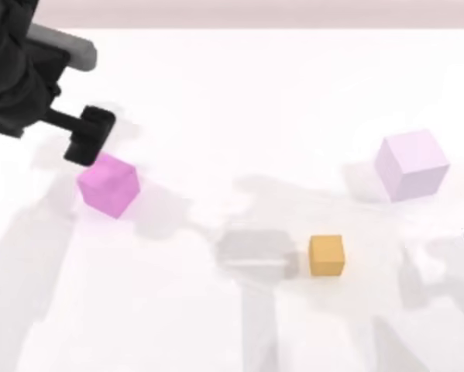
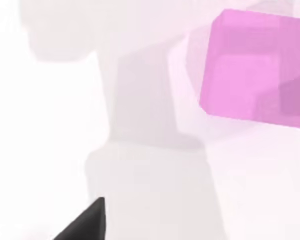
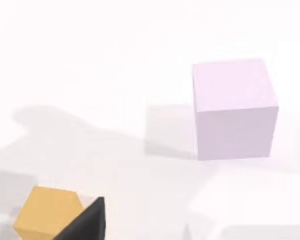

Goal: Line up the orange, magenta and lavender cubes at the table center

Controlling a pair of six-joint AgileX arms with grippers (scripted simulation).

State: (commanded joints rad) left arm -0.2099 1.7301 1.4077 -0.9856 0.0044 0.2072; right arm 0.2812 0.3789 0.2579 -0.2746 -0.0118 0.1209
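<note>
You are hovering your left end effector (image 1: 90,139), fingers unreadable, beside the magenta cube (image 1: 108,184) at far left, orange cube (image 1: 326,256) and lavender cube (image 1: 411,164) sitting unaligned.

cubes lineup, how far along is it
Done: only the small orange-yellow matte cube sits near the table center. In hand: left gripper hangs by the magenta matte cube, holding nothing. Left: magenta and the pale lilac matte cube at far right.
</note>
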